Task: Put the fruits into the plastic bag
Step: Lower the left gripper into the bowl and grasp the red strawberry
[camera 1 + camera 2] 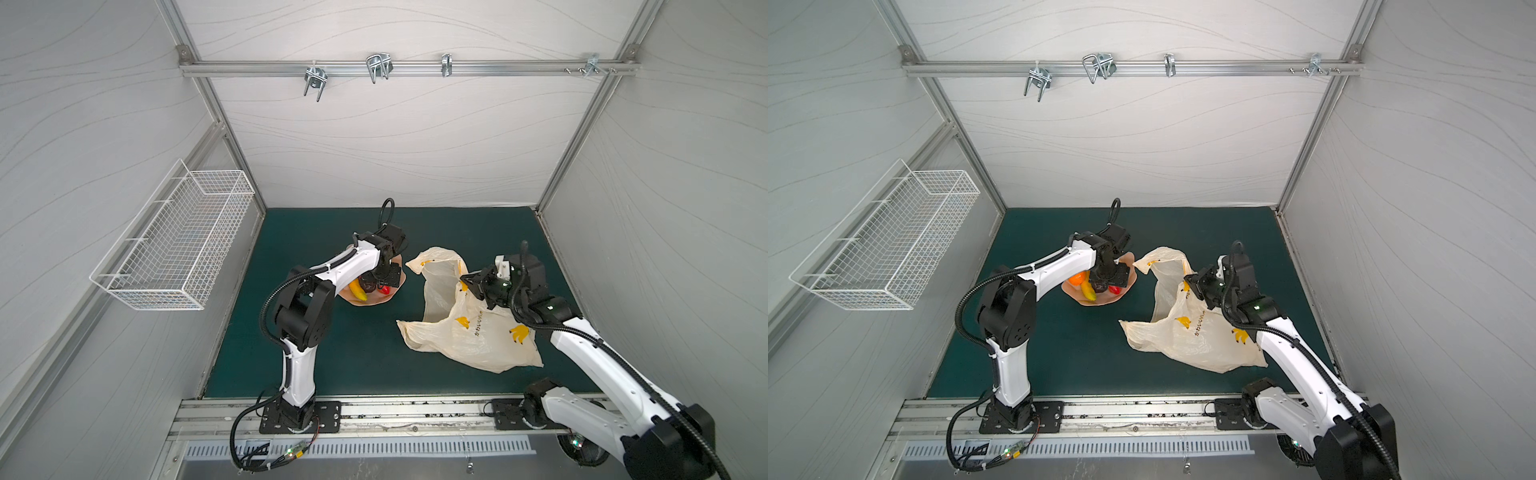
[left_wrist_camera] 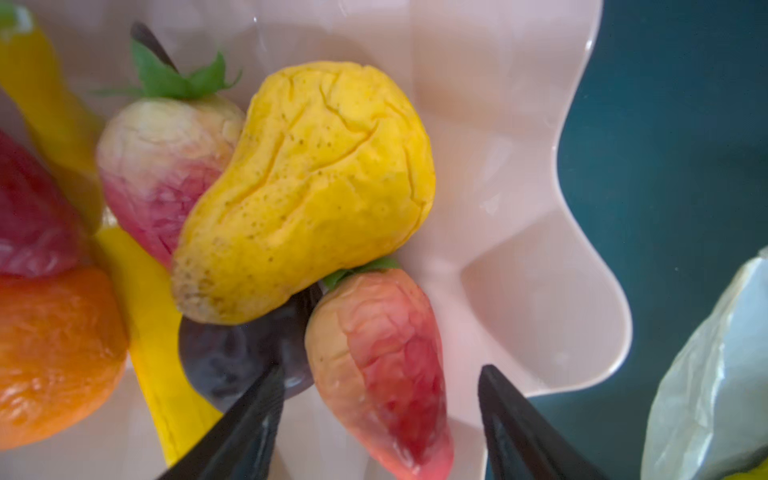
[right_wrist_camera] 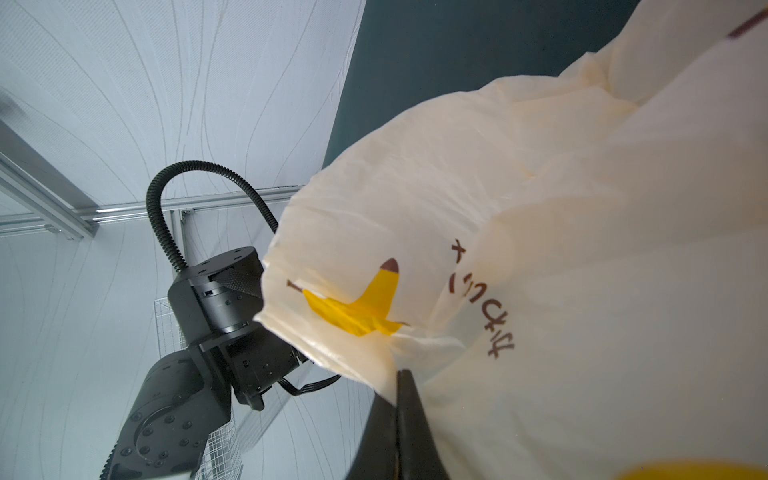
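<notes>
The plastic bag [image 1: 478,332], thin, crinkled and cream with yellow banana prints and dark writing, lies right of centre in both top views on the green worktop [image 1: 353,353]. The right hand [image 3: 403,376] is clenched on its rim. At centre, the fruits [image 2: 307,187] crowd a pink bowl [image 2: 540,249]. The left hand [image 2: 380,370] is spread astride a strawberry [image 2: 374,332].

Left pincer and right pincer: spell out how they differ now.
The left pincer stands open; the right pincer is shut. The left pincer straddles a strawberry in the pink bowl, gripping nothing; the right pincer pinches an edge of the plastic bag. Both are black.
</notes>
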Robot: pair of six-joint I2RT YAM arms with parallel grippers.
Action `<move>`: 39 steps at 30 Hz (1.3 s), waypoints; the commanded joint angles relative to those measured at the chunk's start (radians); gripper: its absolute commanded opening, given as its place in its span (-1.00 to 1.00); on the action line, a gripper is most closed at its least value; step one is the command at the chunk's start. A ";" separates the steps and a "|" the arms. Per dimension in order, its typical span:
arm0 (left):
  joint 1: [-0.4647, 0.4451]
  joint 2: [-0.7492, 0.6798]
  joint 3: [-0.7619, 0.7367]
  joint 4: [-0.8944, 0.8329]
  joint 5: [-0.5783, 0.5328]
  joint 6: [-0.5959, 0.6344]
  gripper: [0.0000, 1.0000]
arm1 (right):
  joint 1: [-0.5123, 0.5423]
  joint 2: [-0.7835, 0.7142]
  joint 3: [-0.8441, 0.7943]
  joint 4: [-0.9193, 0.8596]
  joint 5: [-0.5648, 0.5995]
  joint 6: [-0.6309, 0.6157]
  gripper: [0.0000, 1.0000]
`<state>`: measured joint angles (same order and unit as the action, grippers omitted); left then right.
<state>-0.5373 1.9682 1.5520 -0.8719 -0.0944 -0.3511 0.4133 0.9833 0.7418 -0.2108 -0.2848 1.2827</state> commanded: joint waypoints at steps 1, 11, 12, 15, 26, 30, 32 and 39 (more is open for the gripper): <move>0.002 0.030 0.045 -0.016 -0.019 -0.001 0.44 | -0.005 -0.015 0.021 -0.002 0.012 -0.002 -1.00; 0.003 -0.002 0.016 -0.015 0.007 0.000 0.07 | -0.004 -0.014 0.021 -0.006 0.021 -0.002 -1.00; 0.003 -0.005 0.014 -0.016 0.010 0.000 0.00 | -0.005 -0.014 0.021 -0.007 0.020 -0.002 -1.00; 0.003 -0.017 0.011 -0.025 0.020 -0.003 -0.16 | -0.004 -0.012 0.022 -0.009 0.021 -0.002 -1.00; 0.002 -0.144 -0.023 -0.038 0.023 -0.003 -0.34 | -0.004 -0.018 0.025 -0.018 0.023 -0.005 -1.00; 0.003 -0.197 -0.021 -0.048 0.027 -0.004 -0.35 | -0.005 -0.019 0.025 -0.019 0.023 -0.005 -1.00; 0.003 -0.218 -0.018 -0.055 0.032 -0.002 -0.36 | -0.005 -0.021 0.026 -0.021 0.025 -0.006 -1.00; 0.002 -0.326 -0.053 -0.046 0.102 0.009 -0.38 | -0.005 -0.026 0.027 -0.026 0.026 -0.004 -1.00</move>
<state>-0.5373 1.6951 1.5108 -0.9096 -0.0349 -0.3500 0.4133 0.9779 0.7418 -0.2195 -0.2695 1.2816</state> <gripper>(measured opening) 0.349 0.045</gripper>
